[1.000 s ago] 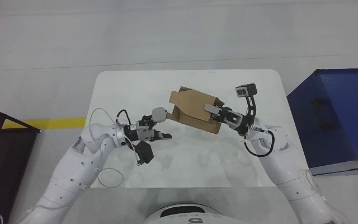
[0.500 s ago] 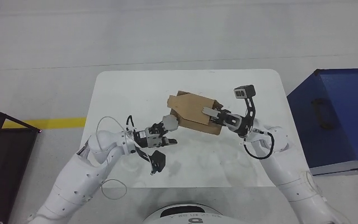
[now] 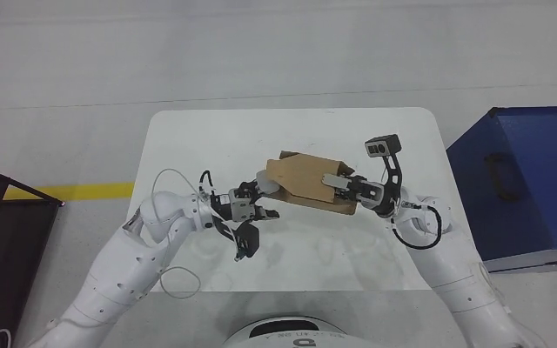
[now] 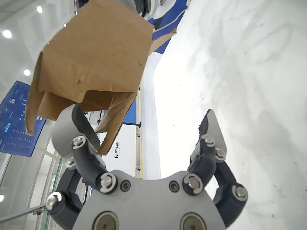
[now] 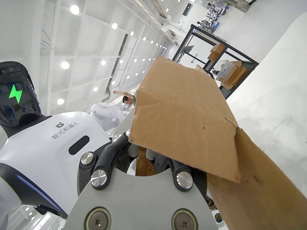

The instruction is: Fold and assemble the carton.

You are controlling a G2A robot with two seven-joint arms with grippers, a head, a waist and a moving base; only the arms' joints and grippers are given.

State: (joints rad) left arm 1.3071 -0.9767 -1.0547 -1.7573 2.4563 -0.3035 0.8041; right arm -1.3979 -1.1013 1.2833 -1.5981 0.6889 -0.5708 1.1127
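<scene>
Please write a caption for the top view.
Right gripper holds the carton; open left gripper at its other end.

Brown carton [image 3: 305,172] over white table [image 3: 174,139], right claw [image 3: 336,182] gripping one end, left claw [image 3: 268,198] spread at the other end

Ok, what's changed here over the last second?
The left hand moved in across the table toward the carton and now sits open at its free end, with one finger by a loose flap. The carton tipped flatter and drifted slightly toward the robot along with the right hand. Unchanged: the right hand stays shut on the carton's other end, and the left hand has grasped nothing.
</scene>
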